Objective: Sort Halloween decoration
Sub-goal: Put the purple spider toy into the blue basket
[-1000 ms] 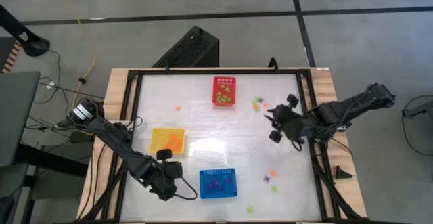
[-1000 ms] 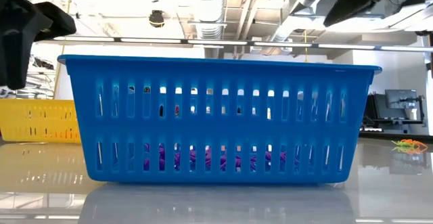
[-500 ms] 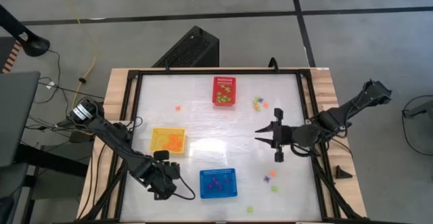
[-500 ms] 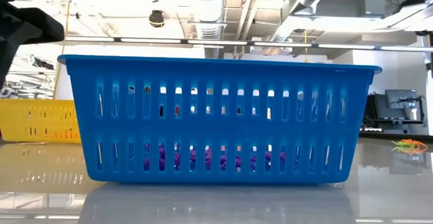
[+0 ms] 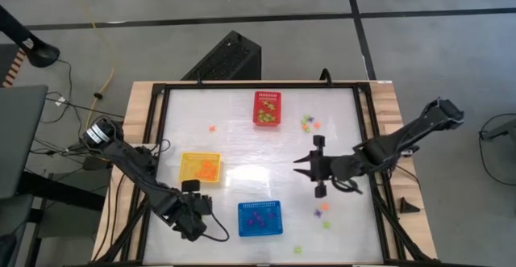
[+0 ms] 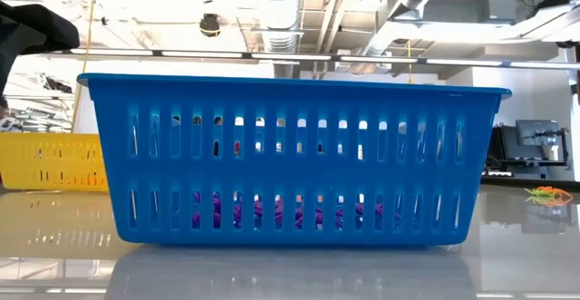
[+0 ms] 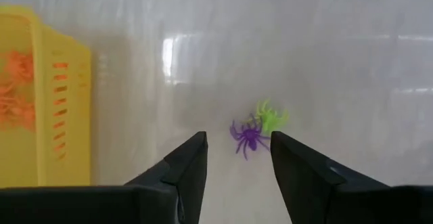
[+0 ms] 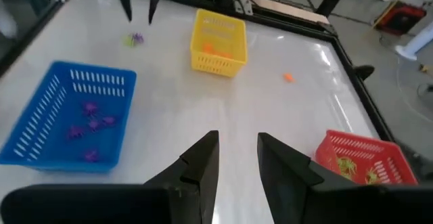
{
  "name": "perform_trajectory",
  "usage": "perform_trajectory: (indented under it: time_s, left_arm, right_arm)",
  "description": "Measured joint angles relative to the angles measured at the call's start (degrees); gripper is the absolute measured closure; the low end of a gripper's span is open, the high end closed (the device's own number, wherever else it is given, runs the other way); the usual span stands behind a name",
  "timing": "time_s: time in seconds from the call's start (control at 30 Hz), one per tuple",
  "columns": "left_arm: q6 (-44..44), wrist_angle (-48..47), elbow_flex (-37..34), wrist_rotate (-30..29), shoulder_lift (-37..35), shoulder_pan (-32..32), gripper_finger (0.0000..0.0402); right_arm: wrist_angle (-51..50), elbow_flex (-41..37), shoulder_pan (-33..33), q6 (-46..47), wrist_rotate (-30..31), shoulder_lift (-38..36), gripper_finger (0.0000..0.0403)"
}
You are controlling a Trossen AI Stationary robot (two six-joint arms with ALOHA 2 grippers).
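The left gripper (image 5: 192, 188) hangs over the table's near-left part, between the yellow basket (image 5: 200, 168) and the blue basket (image 5: 260, 219); its jaws stand apart with nothing between them, and in its wrist view a purple spider (image 7: 248, 137) and a green spider (image 7: 270, 118) lie touching on the table just ahead of the fingertips (image 7: 197, 145). The right gripper (image 5: 307, 165) reaches in over the middle-right of the table, its jaws narrowly parted and empty. Orange trinkets (image 5: 209, 168) lie in the yellow basket, purple ones (image 5: 258, 217) in the blue basket, and light green ones (image 5: 267, 112) in the red basket (image 5: 268, 109) at the far edge. Loose pieces remain on the table (image 5: 242, 150): one orange piece (image 5: 212, 127) left of the red basket, a green and orange cluster (image 5: 309, 123) right of it, and a few more (image 5: 323, 210) near the right gripper.
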Motion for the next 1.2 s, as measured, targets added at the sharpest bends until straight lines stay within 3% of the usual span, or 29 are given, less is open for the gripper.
perform_trajectory:
  time_s: [0.23, 0.4, 0.73, 0.97, 1.2]
  left_arm:
    - [-3.62, 0.84, -4.46, 2.01, 0.0, -0.91, 0.0249]
    - [-5.07, 6.45, -7.35, 4.7, 0.0, -1.3, 0.0249]
    - [-4.0, 9.75, -7.94, 3.64, 0.0, -1.3, 0.0249]
    - [-4.75, 21.01, -14.08, 4.81, -0.1, -1.28, 0.0249]
    - [-5.98, 20.04, -14.73, 4.81, -0.2, -1.3, 0.0249]
  right_arm:
    - [4.69, -0.02, -0.19, -6.58, -0.05, 2.97, 0.0269]
    - [4.69, -0.02, -0.16, -6.69, -0.05, 2.84, 0.0269]
    - [4.64, -0.02, -0.16, -6.25, -0.05, 2.78, 0.0269]
    - [4.15, -0.02, -0.16, -6.14, -0.05, 2.78, 0.0269]
    - [4.15, -0.02, -0.16, -6.14, -0.05, 2.78, 0.0269]
